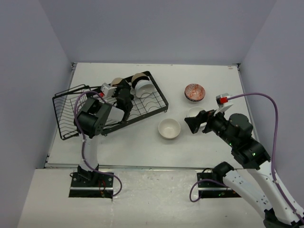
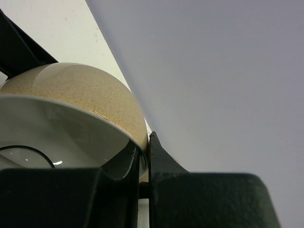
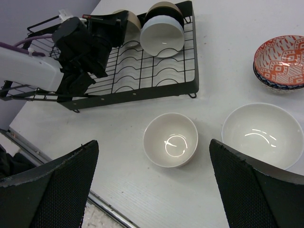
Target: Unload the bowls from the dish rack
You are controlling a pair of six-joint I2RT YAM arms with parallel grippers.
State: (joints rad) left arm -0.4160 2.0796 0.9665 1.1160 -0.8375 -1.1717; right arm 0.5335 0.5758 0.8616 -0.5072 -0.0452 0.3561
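The black wire dish rack (image 1: 152,102) sits at the table's left. It holds a beige bowl (image 1: 117,81), a beige bowl with a black inside (image 1: 139,76) and a white bowl (image 1: 144,89), all on edge. My left gripper (image 1: 121,87) is over the rack. In the left wrist view it (image 2: 146,147) is shut on the rim of the beige bowl (image 2: 80,90), which is white inside. My right gripper (image 1: 194,124) is open and empty, above and to the right of a small white bowl (image 3: 171,139) that stands on the table.
A wider white bowl (image 3: 261,135) and a red-patterned bowl (image 3: 281,61) stand on the table to the right. The rack's deeper basket end (image 1: 66,111) lies under my left arm. The table's near edge (image 3: 71,185) is some way from my right gripper.
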